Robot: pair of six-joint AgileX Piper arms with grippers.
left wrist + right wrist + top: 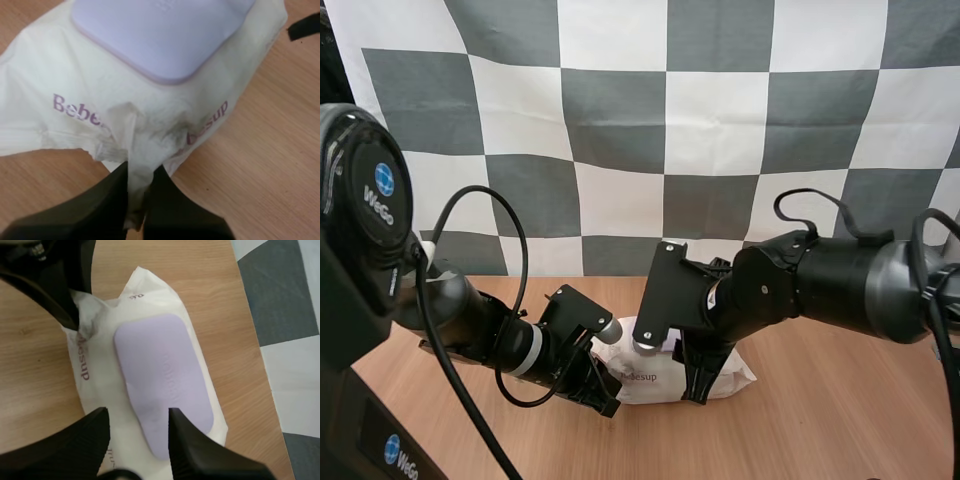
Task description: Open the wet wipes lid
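The wet wipes pack (655,382) lies on the table between my two arms, a soft white pack with purple lettering. Its lilac lid (160,380) lies flat and closed on top. My left gripper (608,403) is low at the pack's near-left side. In the left wrist view, the left gripper (135,187) is shut on a crumpled fold of the pack (75,85), just below the lid (160,35). My right gripper (136,432) hangs open over one end of the pack (95,370), one finger on each side of the lid's edge. From above, the right gripper (695,385) covers the pack's right part.
The wooden table (820,420) has bare surface to the right of the pack and in front of it. The left arm's fingers (67,310) show in the right wrist view, pinching the pack's long side.
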